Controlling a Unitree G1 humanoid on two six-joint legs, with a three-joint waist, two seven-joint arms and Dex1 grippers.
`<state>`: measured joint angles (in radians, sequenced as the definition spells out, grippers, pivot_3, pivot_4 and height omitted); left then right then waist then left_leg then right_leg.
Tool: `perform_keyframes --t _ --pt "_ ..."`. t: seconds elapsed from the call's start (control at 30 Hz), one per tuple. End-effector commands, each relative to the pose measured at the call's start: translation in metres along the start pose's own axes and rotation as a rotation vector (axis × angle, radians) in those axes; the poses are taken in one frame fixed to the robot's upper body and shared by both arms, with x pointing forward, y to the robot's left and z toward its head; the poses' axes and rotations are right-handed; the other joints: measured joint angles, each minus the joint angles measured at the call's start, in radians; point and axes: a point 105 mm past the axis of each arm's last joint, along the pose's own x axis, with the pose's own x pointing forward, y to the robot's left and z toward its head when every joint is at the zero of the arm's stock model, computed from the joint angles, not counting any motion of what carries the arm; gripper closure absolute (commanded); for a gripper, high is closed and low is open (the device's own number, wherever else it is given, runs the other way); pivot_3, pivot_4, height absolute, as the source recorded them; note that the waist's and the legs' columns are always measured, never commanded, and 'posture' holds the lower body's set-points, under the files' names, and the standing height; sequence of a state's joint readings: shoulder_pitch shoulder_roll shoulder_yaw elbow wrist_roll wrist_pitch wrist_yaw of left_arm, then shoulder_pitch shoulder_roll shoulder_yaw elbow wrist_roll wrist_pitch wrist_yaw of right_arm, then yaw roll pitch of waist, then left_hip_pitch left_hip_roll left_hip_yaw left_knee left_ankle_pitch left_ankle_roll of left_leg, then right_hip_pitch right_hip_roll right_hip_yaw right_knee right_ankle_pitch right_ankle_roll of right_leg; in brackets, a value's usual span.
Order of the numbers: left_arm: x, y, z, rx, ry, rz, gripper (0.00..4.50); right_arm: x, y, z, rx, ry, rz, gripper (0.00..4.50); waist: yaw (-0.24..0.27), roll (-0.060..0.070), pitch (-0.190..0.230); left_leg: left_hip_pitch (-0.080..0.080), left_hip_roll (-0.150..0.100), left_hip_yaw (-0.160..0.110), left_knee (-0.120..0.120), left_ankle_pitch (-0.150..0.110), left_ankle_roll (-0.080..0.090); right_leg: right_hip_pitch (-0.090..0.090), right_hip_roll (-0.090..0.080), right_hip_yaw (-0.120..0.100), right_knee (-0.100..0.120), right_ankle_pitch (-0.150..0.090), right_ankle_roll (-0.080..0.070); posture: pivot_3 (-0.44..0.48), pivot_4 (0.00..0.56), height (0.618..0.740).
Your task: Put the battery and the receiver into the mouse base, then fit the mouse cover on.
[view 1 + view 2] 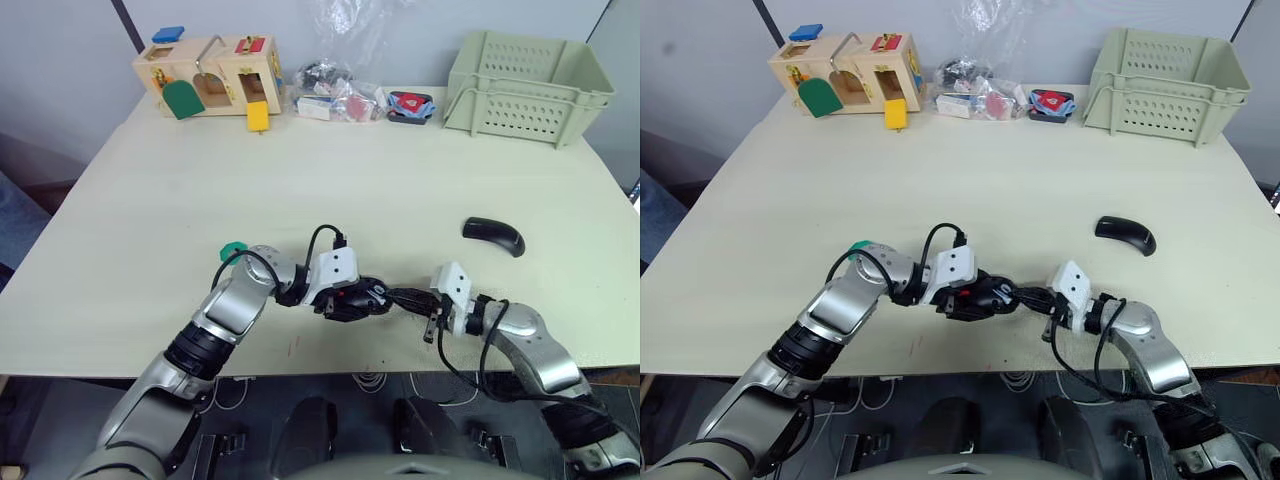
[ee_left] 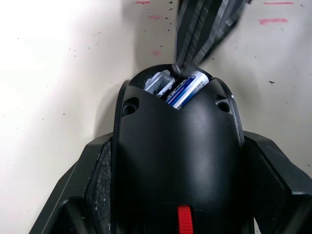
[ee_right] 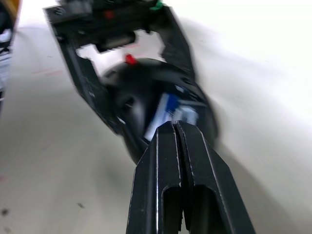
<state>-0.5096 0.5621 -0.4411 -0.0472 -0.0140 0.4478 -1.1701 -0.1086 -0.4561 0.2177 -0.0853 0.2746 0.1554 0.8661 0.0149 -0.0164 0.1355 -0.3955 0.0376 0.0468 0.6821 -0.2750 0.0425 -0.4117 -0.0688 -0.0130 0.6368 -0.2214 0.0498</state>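
Observation:
My left gripper [image 1: 345, 300] is partly open around the black mouse base [image 2: 178, 146], holding it by its two sides just above the table's front edge. The blue-and-white battery [image 2: 187, 90] lies in the open cavity at the base's far end, and it also shows blurred as the battery [image 3: 163, 114]. A small pale part [image 2: 160, 83] sits beside it; I cannot tell if that is the receiver. My right gripper [image 3: 173, 126] is shut with nothing between its fingers, tips at the battery end of the base. The glossy black mouse cover [image 1: 493, 236] lies alone on the table to the right.
Along the table's back edge stand a wooden toy box [image 1: 210, 75], clear bags of small items [image 1: 340, 100], a black-and-red pouch [image 1: 410, 105] and a pale green crate [image 1: 525, 85]. Both grippers work close to the table's front edge [image 1: 330, 372].

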Motion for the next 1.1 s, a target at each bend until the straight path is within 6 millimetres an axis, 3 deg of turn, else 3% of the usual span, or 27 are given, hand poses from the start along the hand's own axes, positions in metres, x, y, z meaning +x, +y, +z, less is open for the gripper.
perform_keyframes --t 0.03,0.37,0.47,0.7,1.07,1.1 --pt "0.007 -0.008 -0.016 -0.048 0.048 -0.034 1.53 -0.017 -0.004 0.012 -0.022 -0.098 -0.035 4.46 0.000 0.001 0.001 -0.001 0.000 0.000 0.000 0.000 0.000 -0.001 0.000 0.000 0.000 0.000 0.000 0.000 0.150 0.740" --pt "0.006 -0.007 -0.016 -0.041 0.044 -0.035 1.53 -0.074 -0.004 0.008 -0.023 -0.095 0.023 4.46 0.000 0.004 0.003 -0.001 0.000 0.000 0.000 0.000 0.000 -0.001 0.000 0.000 0.000 0.000 0.000 0.000 0.150 0.740" --pt "0.007 -0.007 -0.016 -0.039 0.043 -0.036 1.53 -0.091 -0.012 0.011 -0.009 -0.123 -0.006 3.68 0.001 0.004 0.003 -0.001 0.000 0.000 0.000 0.000 0.000 -0.001 0.000 0.000 0.000 0.000 0.000 0.000 0.150 0.740" --pt "0.006 -0.006 -0.016 -0.027 0.042 -0.027 1.53 -0.118 -0.018 0.016 -0.045 -0.189 0.016 0.18 0.001 0.004 0.003 -0.001 0.000 0.000 0.000 0.000 0.000 0.000 0.000 0.000 0.000 0.000 0.000 0.000 0.150 0.740" --pt "0.003 -0.008 -0.011 0.007 0.006 -0.075 1.53 -0.126 -0.023 0.014 -0.099 -0.215 0.076 0.07 0.001 0.005 0.004 -0.001 0.000 0.001 0.000 0.000 0.000 0.000 0.000 0.001 0.000 0.001 -0.002 0.000 0.150 0.740" --pt "0.002 -0.009 -0.011 0.008 0.004 -0.080 1.03 -0.126 -0.023 0.014 -0.098 -0.218 0.079 0.02 0.001 0.005 0.004 -0.001 0.000 0.001 0.000 0.000 0.000 0.000 0.000 0.001 0.000 0.002 -0.003 0.000 0.150 0.740"
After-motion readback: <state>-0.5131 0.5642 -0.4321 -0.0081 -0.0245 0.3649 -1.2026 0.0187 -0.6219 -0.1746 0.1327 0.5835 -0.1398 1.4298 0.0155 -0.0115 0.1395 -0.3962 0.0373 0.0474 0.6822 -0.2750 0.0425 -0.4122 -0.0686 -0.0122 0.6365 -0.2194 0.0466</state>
